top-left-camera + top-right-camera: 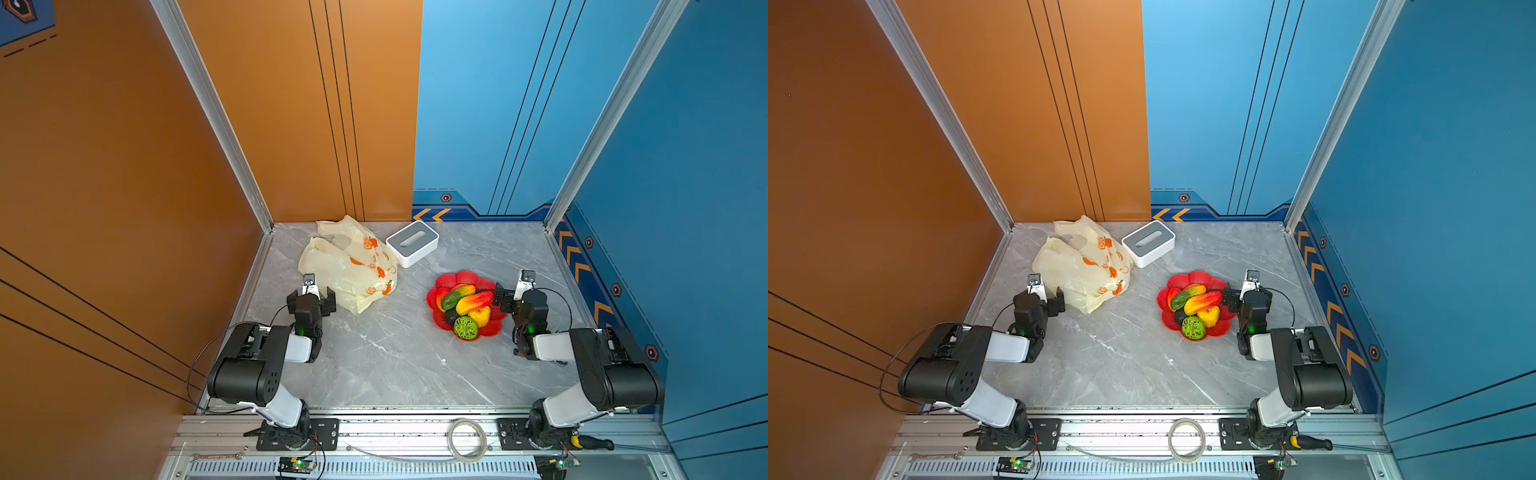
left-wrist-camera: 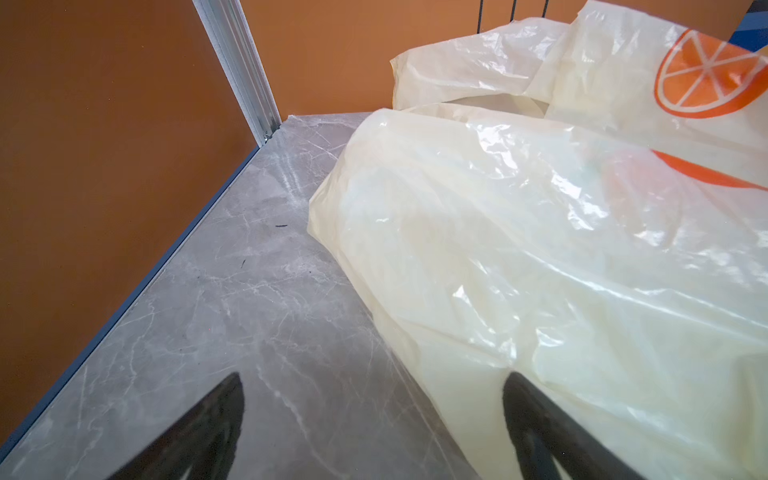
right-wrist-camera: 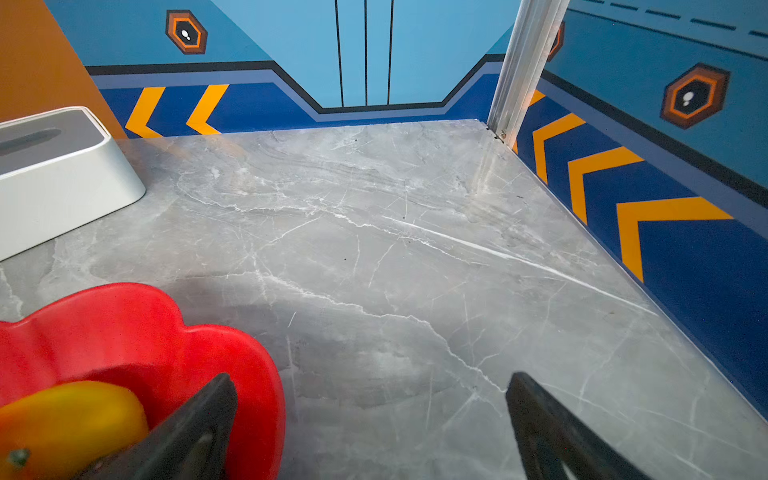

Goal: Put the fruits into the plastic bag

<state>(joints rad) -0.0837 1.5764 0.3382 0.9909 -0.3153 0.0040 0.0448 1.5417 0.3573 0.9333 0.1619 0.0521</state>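
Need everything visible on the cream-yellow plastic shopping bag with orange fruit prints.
The cream-yellow plastic bag is thin, crinkly, translucent film, printed with orange slices and small orange fruits on one side. It lies slumped on the grey marble tabletop at far left near the orange wall, handle loops toward the back. No fruit shows inside. The white-and-grey rectangular box sits beside its right edge; contact unclear. The open left gripper straddles its near edge, one finger against or under the film.
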